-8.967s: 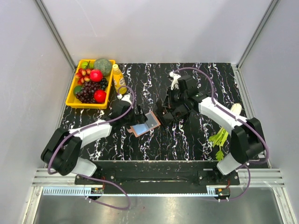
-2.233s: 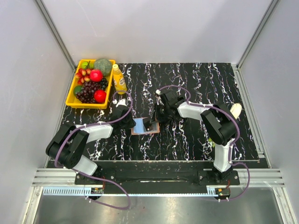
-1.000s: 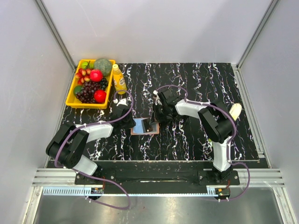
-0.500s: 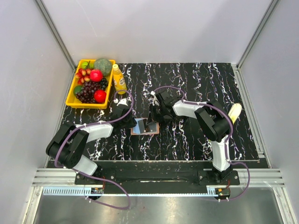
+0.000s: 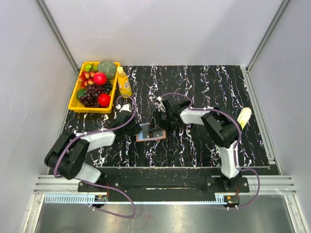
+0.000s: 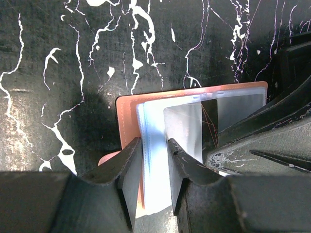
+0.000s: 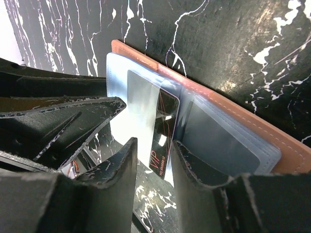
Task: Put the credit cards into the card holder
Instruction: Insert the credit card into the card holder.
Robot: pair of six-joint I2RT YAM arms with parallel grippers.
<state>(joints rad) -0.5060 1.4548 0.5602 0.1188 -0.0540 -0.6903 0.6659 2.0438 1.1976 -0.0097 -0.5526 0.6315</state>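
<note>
The tan card holder (image 5: 151,133) lies open on the black marbled table, its clear bluish sleeves fanned up (image 6: 127,116) (image 7: 233,114). A dark glossy credit card (image 7: 164,136) marked VIP sits partly inside a sleeve, its lower end sticking out; the left wrist view shows it as a dark strip (image 6: 209,121). My left gripper (image 5: 137,127) (image 6: 154,150) is open, its jaws straddling the sleeves' left edge. My right gripper (image 5: 159,122) (image 7: 154,150) is open, with the card's free end between its jaws and a gap on each side.
A yellow tray (image 5: 74,103) of fruit and vegetables stands at the back left, with a small yellow bottle (image 5: 123,82) beside it. A pale vegetable (image 5: 243,116) lies at the right edge. The two grippers nearly touch over the holder.
Both grippers, shut a second ago, have parted their jaws. The right gripper has edged slightly left over the holder; the card stays in the sleeve.
</note>
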